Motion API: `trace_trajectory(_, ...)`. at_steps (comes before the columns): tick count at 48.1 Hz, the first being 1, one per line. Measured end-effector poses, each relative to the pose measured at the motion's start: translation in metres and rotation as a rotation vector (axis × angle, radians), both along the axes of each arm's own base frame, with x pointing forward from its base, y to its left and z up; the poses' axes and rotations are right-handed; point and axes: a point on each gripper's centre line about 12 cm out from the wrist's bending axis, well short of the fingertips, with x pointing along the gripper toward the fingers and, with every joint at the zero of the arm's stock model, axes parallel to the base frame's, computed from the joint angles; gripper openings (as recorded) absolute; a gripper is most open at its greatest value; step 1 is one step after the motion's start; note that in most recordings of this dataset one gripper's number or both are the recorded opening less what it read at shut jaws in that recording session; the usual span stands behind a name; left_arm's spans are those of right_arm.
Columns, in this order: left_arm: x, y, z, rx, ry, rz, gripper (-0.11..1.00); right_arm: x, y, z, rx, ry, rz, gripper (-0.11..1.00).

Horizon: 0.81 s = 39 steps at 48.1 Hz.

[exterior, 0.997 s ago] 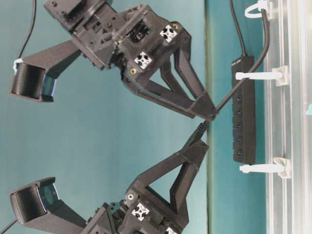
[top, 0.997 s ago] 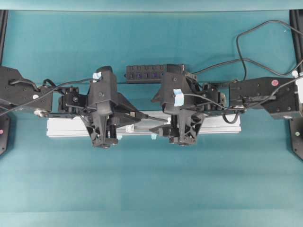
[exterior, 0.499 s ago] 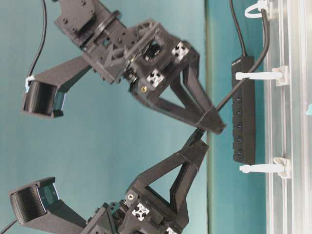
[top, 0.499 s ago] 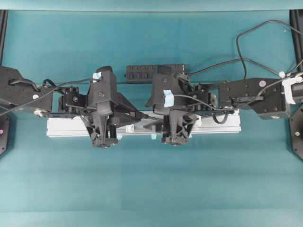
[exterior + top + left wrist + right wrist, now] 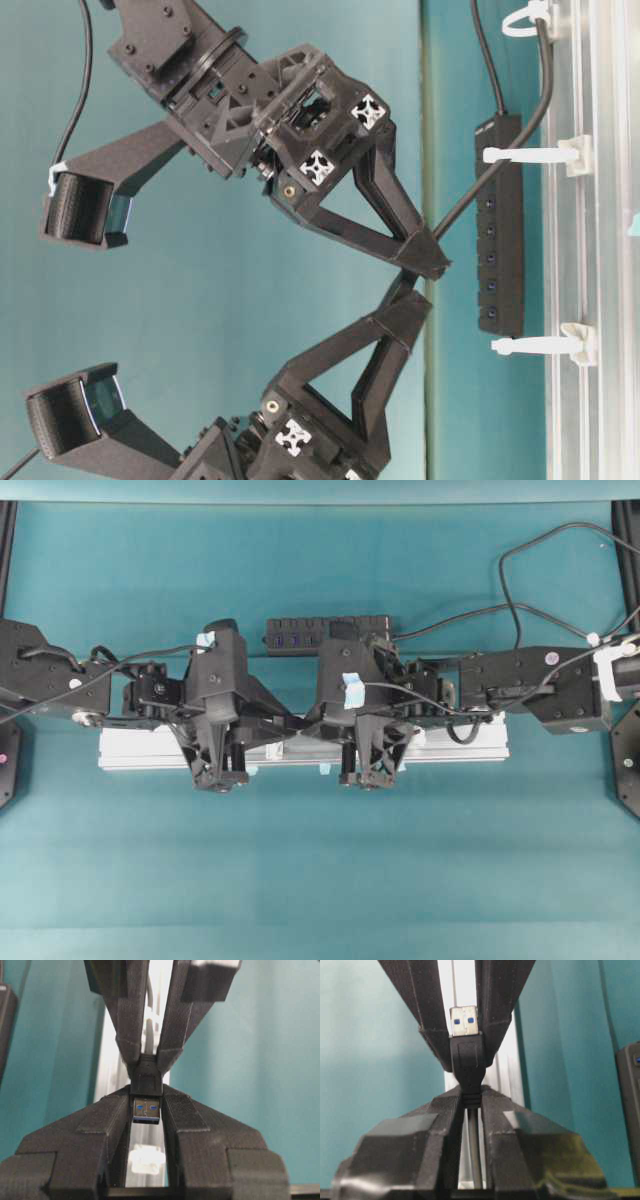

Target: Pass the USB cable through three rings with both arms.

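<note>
From above, your two arms bury most of the silver rail (image 5: 130, 748); of the three rings (image 5: 530, 155) you can only count them at table level, all upright, clear of the grippers, with the cable running through the top one at least. On your left, the left gripper (image 5: 146, 1102) is clamped on the black plug body of the USB cable (image 5: 147, 1082), plug pointing into its camera. Just right of it, tip to tip, the right gripper (image 5: 470, 1097) pinches the plug's black strain relief, the cord trailing back between its fingers (image 5: 440, 1125). Open teal mat lies before and behind the rail; only the hub bar (image 5: 330, 632) sits close behind. A second ago the right jaws stood apart and farther right; now they are shut.
</note>
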Motion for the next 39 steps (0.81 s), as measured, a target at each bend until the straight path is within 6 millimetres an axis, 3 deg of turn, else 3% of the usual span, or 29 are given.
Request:
trace_trajectory(19,-0.013,0.001,0.001,-0.026,0.008,0.022,0.23,0.013,0.001,0.004,0.007,0.127,0.007,-0.06)
trace_trajectory(30,-0.039,0.0,0.011,-0.063,-0.017,0.049,0.85,0.007,0.002,-0.004,0.01,0.201,0.011,-0.06)
trace_trajectory(39,-0.063,-0.002,0.012,-0.124,-0.032,0.086,0.8,0.004,0.003,-0.008,0.012,0.247,0.013,-0.06)
